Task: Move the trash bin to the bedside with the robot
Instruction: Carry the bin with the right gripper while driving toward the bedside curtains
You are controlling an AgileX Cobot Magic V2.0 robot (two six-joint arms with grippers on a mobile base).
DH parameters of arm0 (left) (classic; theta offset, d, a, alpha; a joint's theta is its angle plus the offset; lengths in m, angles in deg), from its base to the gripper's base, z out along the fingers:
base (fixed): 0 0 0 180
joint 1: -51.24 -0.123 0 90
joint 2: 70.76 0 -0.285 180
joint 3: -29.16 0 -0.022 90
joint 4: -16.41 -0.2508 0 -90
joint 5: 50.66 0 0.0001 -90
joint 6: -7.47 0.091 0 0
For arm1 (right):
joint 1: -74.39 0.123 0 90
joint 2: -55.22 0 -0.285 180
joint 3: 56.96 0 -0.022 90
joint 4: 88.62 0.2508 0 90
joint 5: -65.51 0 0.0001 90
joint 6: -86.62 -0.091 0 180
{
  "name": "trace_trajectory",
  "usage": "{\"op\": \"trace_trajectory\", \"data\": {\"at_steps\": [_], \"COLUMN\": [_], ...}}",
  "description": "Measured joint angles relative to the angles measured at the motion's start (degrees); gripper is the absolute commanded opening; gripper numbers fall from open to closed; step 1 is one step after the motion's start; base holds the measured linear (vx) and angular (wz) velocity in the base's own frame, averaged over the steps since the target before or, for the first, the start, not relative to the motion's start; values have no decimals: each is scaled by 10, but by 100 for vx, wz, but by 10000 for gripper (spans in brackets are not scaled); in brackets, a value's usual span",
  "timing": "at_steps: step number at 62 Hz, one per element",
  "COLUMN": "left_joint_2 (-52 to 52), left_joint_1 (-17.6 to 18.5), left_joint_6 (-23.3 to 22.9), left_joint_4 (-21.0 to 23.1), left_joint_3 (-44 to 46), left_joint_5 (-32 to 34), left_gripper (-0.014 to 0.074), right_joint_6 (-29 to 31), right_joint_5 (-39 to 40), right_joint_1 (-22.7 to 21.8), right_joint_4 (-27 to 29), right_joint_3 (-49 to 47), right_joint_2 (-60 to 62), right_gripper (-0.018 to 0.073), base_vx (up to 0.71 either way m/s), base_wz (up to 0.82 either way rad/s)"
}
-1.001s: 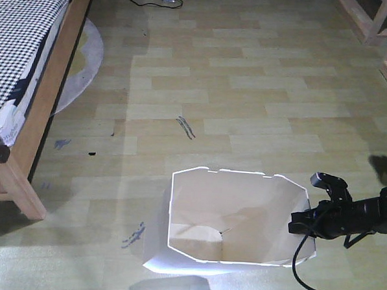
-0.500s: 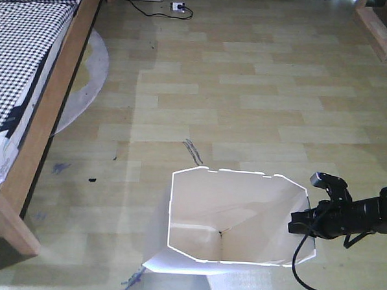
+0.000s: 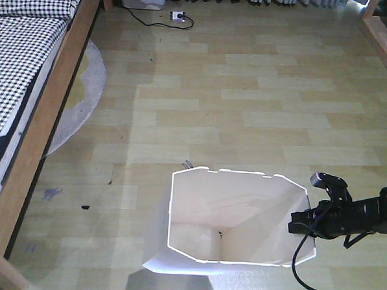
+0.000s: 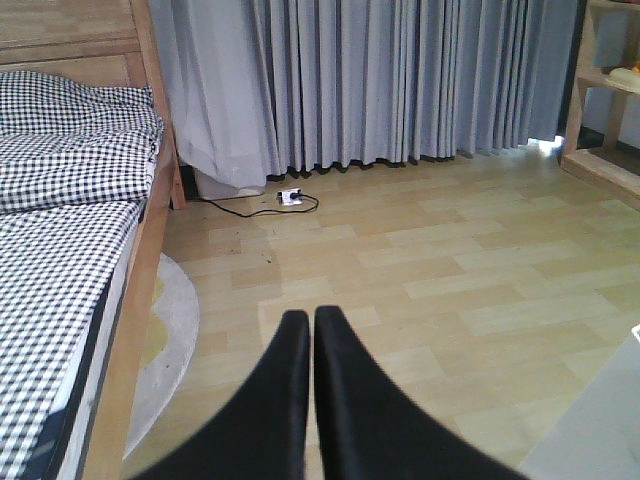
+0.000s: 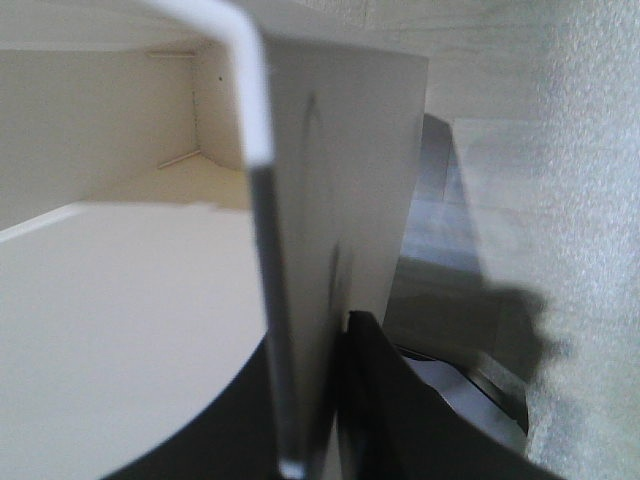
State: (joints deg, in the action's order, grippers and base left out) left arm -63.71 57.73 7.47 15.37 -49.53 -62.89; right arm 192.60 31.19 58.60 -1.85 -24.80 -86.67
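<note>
Our right gripper (image 3: 301,223) pinches the trash bin (image 3: 206,207) by its wall. The bed (image 3: 35,65) sits further left than before, so we're rolling alongside it. Our left gripper (image 4: 312,335) is pressed closed, empty.

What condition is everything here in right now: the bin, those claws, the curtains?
trash bin: upright, open-topped, looks empty, right wall pinched.
right gripper: shut on the trash bin's wall.
left gripper: shut, holding nothing.
curtains: drawn closed.
bed: covered with checked bedding.
</note>
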Motion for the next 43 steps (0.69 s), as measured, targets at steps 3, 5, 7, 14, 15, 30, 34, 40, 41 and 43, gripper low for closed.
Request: {"op": "trace_trajectory", "data": {"at_steps": [3, 5, 7, 14, 15, 30, 34, 40, 41, 43], "left_joint_2": [0, 0, 0, 0, 0, 0, 0, 0, 0, 0], "left_joint_1": [0, 0, 0, 0, 0, 0, 0, 0, 0, 0], "left_joint_6": [0, 0, 0, 0, 0, 0, 0, 0, 0, 0], "left_joint_4": [0, 0, 0, 0, 0, 0, 0, 0, 0, 0], "left_joint_3": [0, 0, 0, 0, 0, 0, 0, 0, 0, 0], "left_joint_5": [0, 0, 0, 0, 0, 0, 0, 0, 0, 0], "left_gripper": [-6, -6, -6, -6, -6, -6, -6, -6, -6, -6], "right_joint_6": [0, 0, 0, 0, 0, 0, 0, 0, 0, 0], "right_joint_5": [0, 0, 0, 0, 0, 0, 0, 0, 0, 0], "right_joint_1": [0, 0, 0, 0, 0, 0, 0, 0, 0, 0], "right_joint_4": [0, 0, 0, 0, 0, 0, 0, 0, 0, 0], "right_joint_3": [0, 0, 0, 0, 0, 0, 0, 0, 0, 0], "right_joint_2": [0, 0, 0, 0, 0, 0, 0, 0, 0, 0], "right_gripper": [-5, -5, -5, -5, -5, -5, -5, -5, -5, -5], "base_vx": [28, 28, 28, 27, 27, 25, 25, 26, 26, 26], "base_wz": [-1, -1, -1, -1, -1, 0, 1, 0, 0, 0]}}
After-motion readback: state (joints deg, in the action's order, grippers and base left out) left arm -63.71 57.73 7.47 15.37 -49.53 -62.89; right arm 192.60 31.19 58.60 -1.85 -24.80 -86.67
